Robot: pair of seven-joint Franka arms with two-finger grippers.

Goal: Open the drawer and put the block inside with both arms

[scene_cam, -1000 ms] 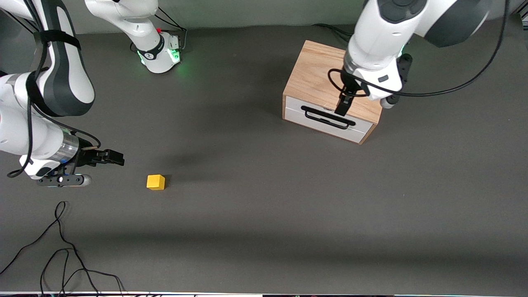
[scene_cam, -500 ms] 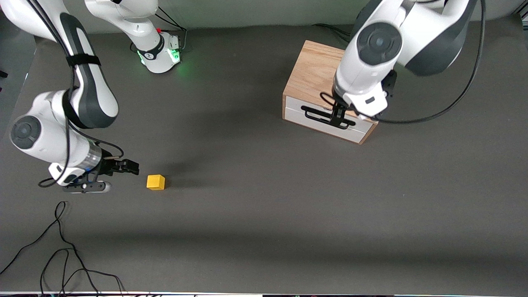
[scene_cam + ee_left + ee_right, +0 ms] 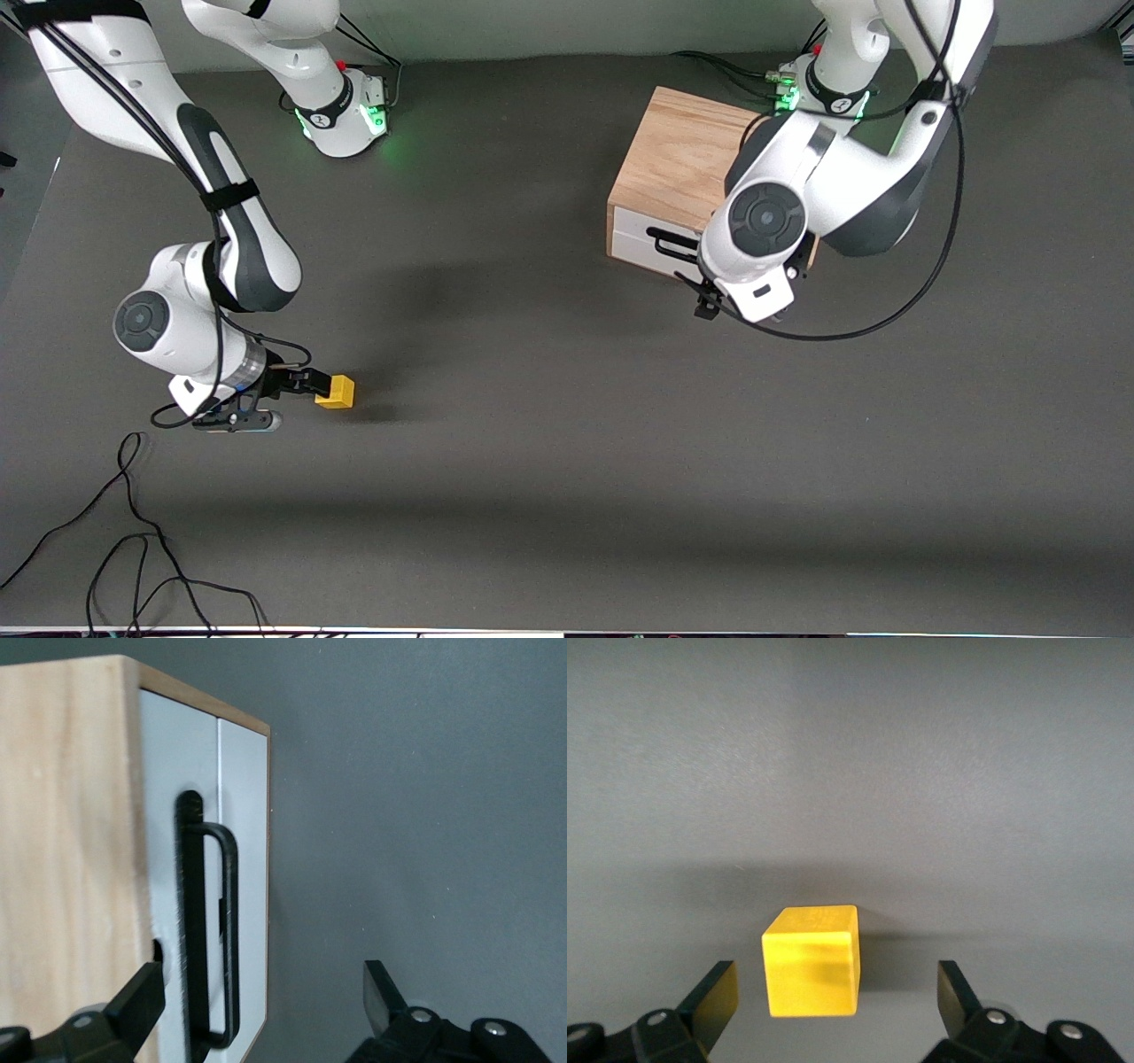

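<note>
Small yellow block (image 3: pixel 336 391) sits on the grey table (image 3: pixel 567 461), well apart from the wooden cabinet's shut white drawer (image 3: pixel 656 247) with its black handle (image 3: pixel 213 939).

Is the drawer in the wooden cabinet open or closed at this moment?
Closed. The drawer has its white front flush with the cabinet edge, no interior showing. The open left tool is still above the handle without gripping it.

- Light over my table (image 3: pixel 567 496) is even and soft; broad faint shadows lie under my arms.
- Green glow spills from my bases at the frame's top.
- My block (image 3: pixel 811 960) casts a dim shadow; my nearest fingertips (image 3: pixel 713 1001) blur slightly.
</note>
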